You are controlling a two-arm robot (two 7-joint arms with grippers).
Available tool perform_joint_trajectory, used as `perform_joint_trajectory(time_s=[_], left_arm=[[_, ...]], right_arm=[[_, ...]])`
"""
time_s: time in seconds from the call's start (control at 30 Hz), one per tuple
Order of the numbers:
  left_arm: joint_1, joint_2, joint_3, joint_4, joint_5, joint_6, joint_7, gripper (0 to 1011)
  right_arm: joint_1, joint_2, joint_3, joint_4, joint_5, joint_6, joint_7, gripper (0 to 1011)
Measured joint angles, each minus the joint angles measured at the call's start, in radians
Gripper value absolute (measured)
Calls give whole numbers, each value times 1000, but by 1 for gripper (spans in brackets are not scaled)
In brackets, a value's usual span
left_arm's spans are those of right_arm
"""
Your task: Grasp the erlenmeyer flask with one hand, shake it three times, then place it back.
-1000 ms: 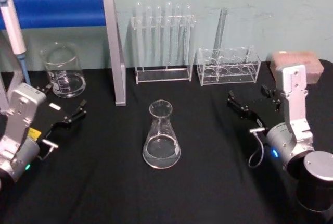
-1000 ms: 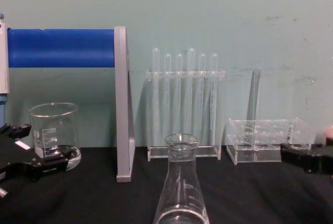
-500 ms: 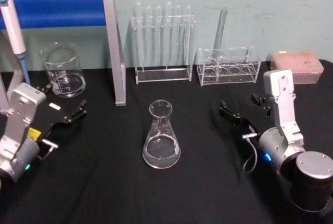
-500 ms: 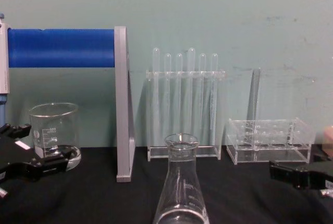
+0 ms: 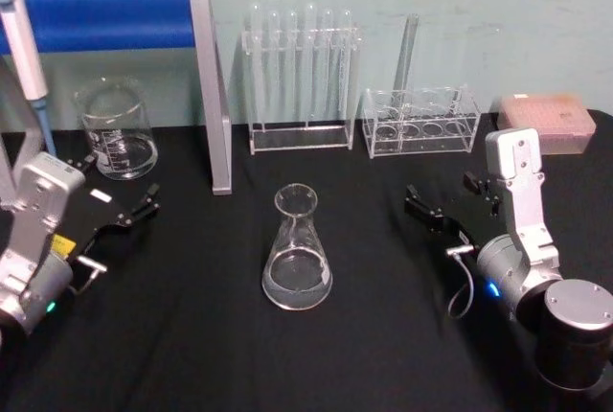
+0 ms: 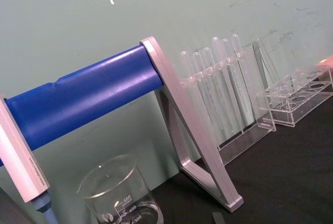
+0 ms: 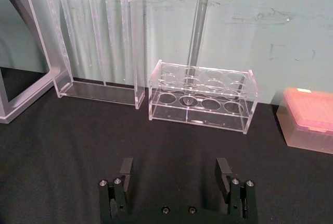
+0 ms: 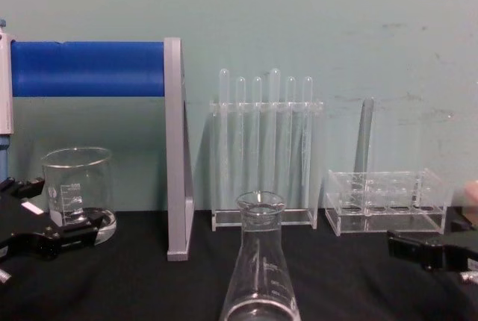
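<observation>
Glass flask: erlenmeyer flask [image 5: 298, 251] upright mid-worktop, untouched.
Right gripper [image 5: 451, 203]: I see it wide, apart.
Left gripper [image 5: 113, 191]: parted, probably idle.

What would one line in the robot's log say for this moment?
stage: pre-grasp | erlenmeyer flask: upright on table, untouched | right gripper: open, right of flask | left gripper: open, parked near beaker

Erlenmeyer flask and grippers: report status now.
Right gripper open, right of the flask, apart from it. Left gripper open, parked at left. Clear glass conical erlenmeyer flask upright on black table, untouched. Nothing between right gripper and flask.
</observation>
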State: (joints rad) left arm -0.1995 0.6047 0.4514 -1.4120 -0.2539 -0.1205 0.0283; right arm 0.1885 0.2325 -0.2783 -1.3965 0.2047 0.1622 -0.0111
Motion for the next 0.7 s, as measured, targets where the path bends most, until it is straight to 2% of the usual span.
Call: perform_joint_trajectory(time_s=[0.7], left_arm=[[0, 0, 0, 0, 0, 0, 0, 1001]], right_arm=[[0, 1, -1, -1, -2, -3, -3, 1000]])
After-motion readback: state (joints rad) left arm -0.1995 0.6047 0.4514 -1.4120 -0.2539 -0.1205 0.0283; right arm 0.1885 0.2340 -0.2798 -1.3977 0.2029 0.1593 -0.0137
